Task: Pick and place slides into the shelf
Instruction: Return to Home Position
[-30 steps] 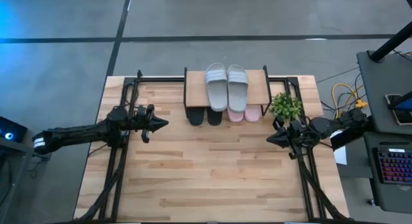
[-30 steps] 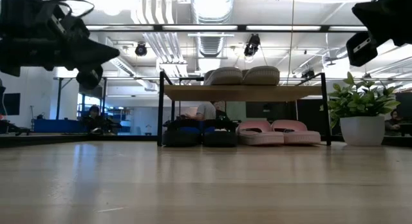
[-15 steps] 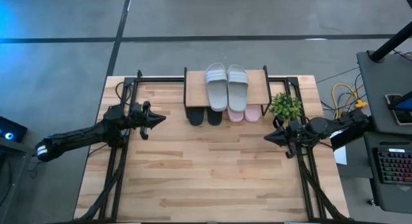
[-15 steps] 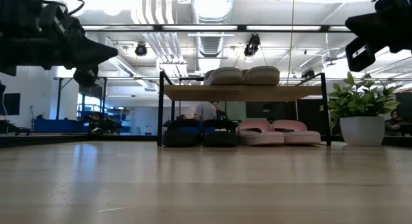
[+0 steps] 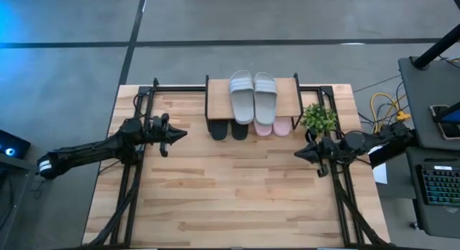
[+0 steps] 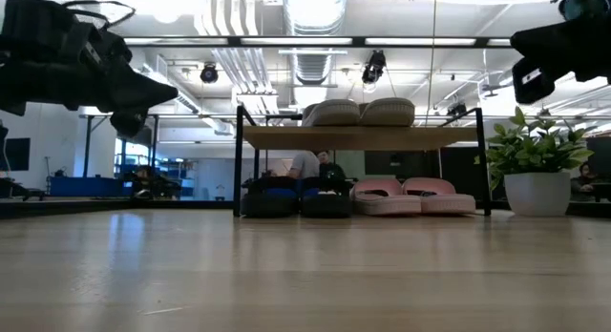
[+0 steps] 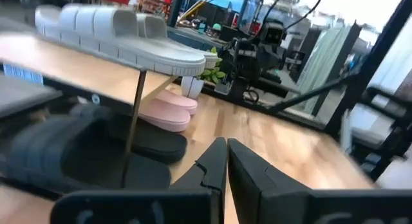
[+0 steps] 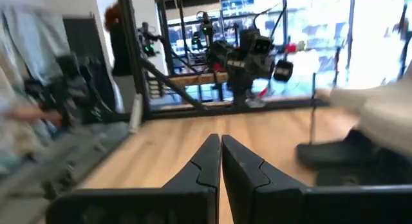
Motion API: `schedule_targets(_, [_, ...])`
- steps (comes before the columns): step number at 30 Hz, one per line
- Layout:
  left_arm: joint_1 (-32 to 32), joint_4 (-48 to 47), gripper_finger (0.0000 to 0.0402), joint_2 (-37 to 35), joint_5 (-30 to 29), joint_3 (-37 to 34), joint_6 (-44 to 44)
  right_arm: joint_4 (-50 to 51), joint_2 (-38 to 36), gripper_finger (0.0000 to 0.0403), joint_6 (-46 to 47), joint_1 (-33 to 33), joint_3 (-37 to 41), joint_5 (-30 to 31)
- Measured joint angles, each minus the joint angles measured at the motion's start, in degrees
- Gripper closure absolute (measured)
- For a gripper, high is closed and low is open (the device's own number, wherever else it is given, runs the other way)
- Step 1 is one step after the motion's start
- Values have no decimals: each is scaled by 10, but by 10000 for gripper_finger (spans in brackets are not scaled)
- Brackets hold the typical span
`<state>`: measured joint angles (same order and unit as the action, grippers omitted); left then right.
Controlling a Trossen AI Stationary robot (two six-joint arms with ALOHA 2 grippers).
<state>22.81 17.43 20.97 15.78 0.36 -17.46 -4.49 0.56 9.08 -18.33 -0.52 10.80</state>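
The shelf (image 5: 287, 99) stands at the table's far edge. A grey-green pair of slides (image 5: 253, 97) lies sole-down on its plank top (image 6: 353, 137). Under the plank, a black pair (image 5: 228, 128) and a pale pink pair (image 5: 272, 127) rest on the table, also seen in the low view as the black pair (image 6: 298, 202) and the pink pair (image 6: 413, 196). My left gripper (image 5: 184, 133) hovers shut, left of the shelf, pointing level toward it (image 7: 225, 143). My right gripper (image 5: 297, 154) hovers shut, near the table's right edge, holding nothing (image 8: 220, 140).
A small green potted plant (image 5: 318, 118) stands just right of the shelf, close to my right gripper. Black frame rails (image 5: 133, 185) run along the table's left and right sides. Bare wooden tabletop (image 5: 237, 192) stretches from the shelf to the near edge.
Both grippers have stayed in place above the table and kept shut, each turning slightly. The left one has tipped a little downward. The slides and shelf have not moved.
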Motion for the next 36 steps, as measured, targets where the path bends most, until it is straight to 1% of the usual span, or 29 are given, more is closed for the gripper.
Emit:
schedule_targets(2, [0,0,402,0,0,0,41,-1,0,394,-62,0,0,4])
schedule_targets(5, [0,1,402,-1,-1,0,85,-1,0,394,-113,0,0,4])
schedule_targets(9, [0,21,402,-3,-12,0,120,-1,0,394,-187,0,0,38])
schedule_targets(11, [0,26,402,-3,-12,0,123,-5,0,394,-182,0,0,44])
schedule_targets(14, [0,39,402,-4,-11,0,122,-3,0,394,-146,0,-1,44])
schedule_targets(16, [0,59,402,-4,4,0,123,3,0,394,-122,0,-1,44])
schedule_targets(17, [0,73,402,-3,22,0,131,5,0,394,-117,0,-1,44])
schedule_targets(19, [0,104,402,0,85,-1,159,17,0,394,-115,0,-1,44])
schedule_targets(21, [0,111,402,0,156,-1,180,20,0,394,-115,0,-1,44])
schedule_targets(22, [0,107,402,0,173,-1,175,20,0,394,-116,0,-1,44])
schedule_targets(26, [0,90,402,2,184,-1,138,20,0,394,-116,0,-1,44])
schedule_targets(30, [0,91,402,3,184,-1,138,20,0,394,-115,0,-1,44])
schedule_targets(36, [0,91,402,3,184,-1,135,20,0,394,-91,0,-1,44])
